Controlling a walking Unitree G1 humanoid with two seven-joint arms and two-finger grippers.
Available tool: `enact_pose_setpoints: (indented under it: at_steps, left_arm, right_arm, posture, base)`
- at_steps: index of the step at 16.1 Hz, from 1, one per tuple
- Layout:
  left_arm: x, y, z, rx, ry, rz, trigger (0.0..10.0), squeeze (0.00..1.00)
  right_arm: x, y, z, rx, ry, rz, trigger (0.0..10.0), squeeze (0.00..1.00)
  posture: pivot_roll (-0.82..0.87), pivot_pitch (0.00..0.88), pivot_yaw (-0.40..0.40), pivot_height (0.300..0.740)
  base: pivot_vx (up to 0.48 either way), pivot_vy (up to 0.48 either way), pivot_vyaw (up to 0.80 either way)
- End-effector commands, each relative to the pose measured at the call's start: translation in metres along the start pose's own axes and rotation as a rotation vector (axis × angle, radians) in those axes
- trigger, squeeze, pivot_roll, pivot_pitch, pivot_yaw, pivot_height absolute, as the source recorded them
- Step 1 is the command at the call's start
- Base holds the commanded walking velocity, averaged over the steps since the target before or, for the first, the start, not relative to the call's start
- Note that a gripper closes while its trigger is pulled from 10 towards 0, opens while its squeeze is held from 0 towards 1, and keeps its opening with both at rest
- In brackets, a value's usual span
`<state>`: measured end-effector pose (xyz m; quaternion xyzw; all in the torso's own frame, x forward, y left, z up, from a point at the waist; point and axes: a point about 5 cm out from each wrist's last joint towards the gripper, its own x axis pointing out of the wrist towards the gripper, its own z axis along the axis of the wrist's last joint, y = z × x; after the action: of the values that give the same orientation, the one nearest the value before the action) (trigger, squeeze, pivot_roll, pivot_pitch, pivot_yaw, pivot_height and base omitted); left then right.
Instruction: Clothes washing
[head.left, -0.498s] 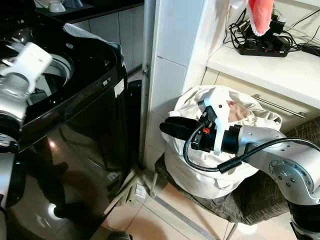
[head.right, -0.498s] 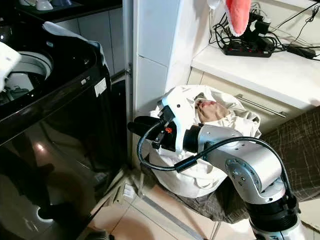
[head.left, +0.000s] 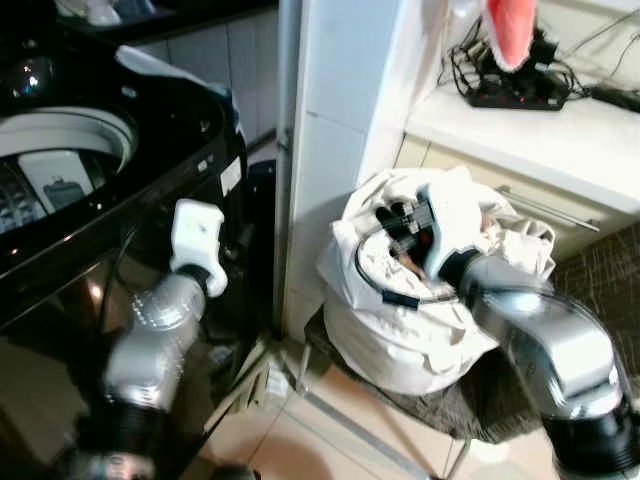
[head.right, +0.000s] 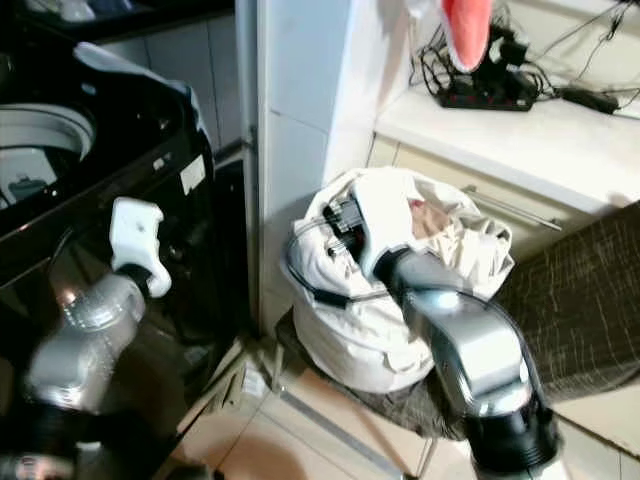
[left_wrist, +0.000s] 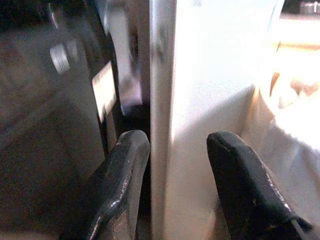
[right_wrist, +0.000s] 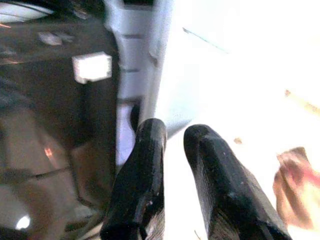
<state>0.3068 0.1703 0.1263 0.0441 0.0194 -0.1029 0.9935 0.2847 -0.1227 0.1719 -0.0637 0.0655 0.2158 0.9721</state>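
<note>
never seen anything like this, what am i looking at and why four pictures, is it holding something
This is a walking household robot with two silver arms, each ending in two black fingers. Two pictures come from cameras in its head, looking down; the other two come from cameras on its wrists, looking along the fingers. On its left stands a black top-loading washing machine with the lid open. On its right, a white laundry bag of clothes sits on a chair. The right gripper is at the bag's opening, fingers nearly together with nothing visibly between them. The left gripper is open and empty, beside the washer, pointing towards a white wall corner.
</note>
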Motion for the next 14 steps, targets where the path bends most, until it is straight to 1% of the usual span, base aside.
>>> enact_pose_setpoints:
  at_steps: [1, 2, 3, 4, 5, 6, 7, 8, 9, 10, 12, 14]
  left_arm:
    - [-0.004, -0.005, 0.008, 0.03, -0.078, -0.01, 10.0, 0.0]
    - [-0.011, -0.007, 0.0, 0.007, -0.062, -0.017, 10.0, 0.0]
    - [-0.014, -0.007, -0.003, -0.002, -0.053, -0.009, 10.0, 0.0]
    - [-0.019, -0.008, -0.006, 0.011, -0.032, -0.005, 10.0, 0.0]
    - [-0.029, -0.009, -0.021, 0.067, 0.002, -0.015, 10.0, 0.0]
    - [-0.035, -0.008, -0.035, 0.095, 0.037, -0.004, 10.0, 0.0]
    - [-0.035, -0.01, -0.035, 0.086, 0.031, -0.018, 10.0, 0.0]
    - [-0.031, -0.018, -0.03, 0.074, 0.029, -0.063, 10.0, 0.0]
    - [-0.029, -0.022, -0.028, 0.085, 0.037, -0.088, 10.0, 0.0]
    - [-0.028, -0.025, -0.025, 0.097, 0.024, -0.114, 10.0, 0.0]
    - [-0.027, -0.026, -0.023, 0.084, 0.007, -0.121, 10.0, 0.0]
    - [-0.027, -0.025, -0.024, 0.093, 0.012, -0.121, 10.0, 0.0]
  right_arm:
    - [0.0, -0.002, -0.012, -0.009, 0.013, -0.051, 10.0, 0.0]
    - [-0.004, -0.003, -0.028, 0.051, 0.016, -0.091, 10.0, 0.0]
    - [-0.005, -0.003, -0.034, 0.075, 0.016, -0.1, 10.0, 0.0]
    - [-0.006, -0.002, -0.04, 0.091, 0.018, -0.108, 10.0, 0.0]
    - [-0.009, 0.0, -0.055, 0.075, 0.036, -0.108, 10.0, 0.0]
    - [-0.012, 0.0, -0.07, 0.056, 0.063, -0.131, 10.0, 0.0]
    - [-0.013, 0.0, -0.074, 0.071, 0.067, -0.145, 10.0, 0.0]
    - [-0.015, 0.006, -0.08, 0.128, 0.072, -0.131, 10.0, 0.0]
    - [-0.015, 0.009, -0.081, 0.133, 0.069, -0.116, 10.0, 0.0]
    - [-0.016, 0.01, -0.082, 0.146, 0.064, -0.118, 10.0, 0.0]
    - [-0.015, 0.01, -0.081, 0.169, 0.041, -0.115, 10.0, 0.0]
    - [-0.016, 0.014, -0.08, 0.152, 0.041, -0.076, 10.0, 0.0]
  posture:
    - [0.04, 0.0, -0.062, 0.74]
    - [0.04, 0.0, -0.06, 0.74]
    - [0.04, 0.0, -0.058, 0.74]
    - [0.04, 0.0, -0.059, 0.74]
    - [0.03, 0.0, -0.059, 0.74]
    - [0.03, 0.0, -0.057, 0.74]
    - [0.04, 0.0, -0.057, 0.74]
    - [0.04, 0.0, -0.054, 0.74]
    - [0.04, 0.0, -0.054, 0.74]
    - [0.03, 0.0, -0.037, 0.74]
    - [0.02, 0.0, -0.027, 0.74]
    - [0.02, 0.0, -0.021, 0.74]
  base:
    - [0.0, 0.0, 0.0]
    - [0.0, 0.0, 0.0]
    - [0.0, 0.0, 0.0]
    - [0.0, 0.0, 0.0]
    - [0.0, 0.0, 0.0]
    - [0.0, 0.0, 0.0]
    - [0.0, 0.0, 0.0]
    - [0.0, 0.0, 0.0]
    - [0.0, 0.0, 0.0]
    - [0.0, 0.0, 0.0]
    - [0.309, 0.0, 0.0]
    - [0.341, 0.0, 0.68]
